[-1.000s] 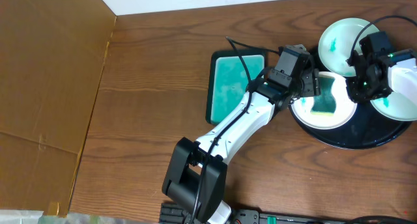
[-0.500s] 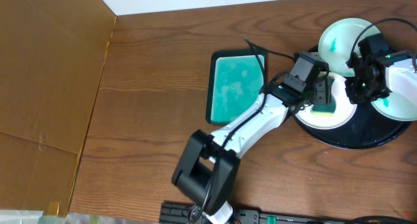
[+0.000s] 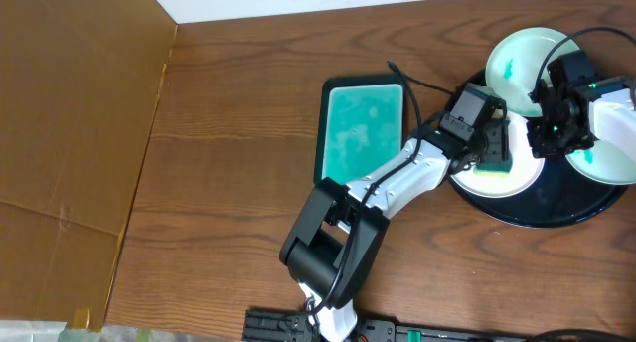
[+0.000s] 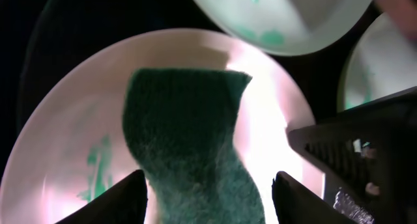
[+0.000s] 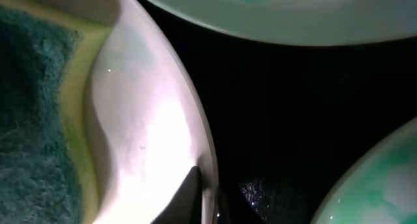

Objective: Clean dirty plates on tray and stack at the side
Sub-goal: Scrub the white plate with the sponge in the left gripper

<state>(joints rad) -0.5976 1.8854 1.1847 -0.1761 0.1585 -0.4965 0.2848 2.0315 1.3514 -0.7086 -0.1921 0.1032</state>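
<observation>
Clearest from left wrist: sponge (image 4: 186, 120) between open fingers of left end effector (image 4: 205, 198) over teal-smeared plate (image 4: 71, 133); from right wrist, right end effector's (image 3: 547, 133) opening indiscernible at rim.

Overhead: tray (image 3: 517, 215) cut by right frame edge. Right-hand plate (image 3: 604, 165) partly hidden under right arm, also cut by that edge. Left wrist: sponge (image 4: 189, 139) lower end runs off bottom edge. Right wrist: right gripper (image 3: 552, 133) shows both fingertips; jaws' opening can't be read.
</observation>
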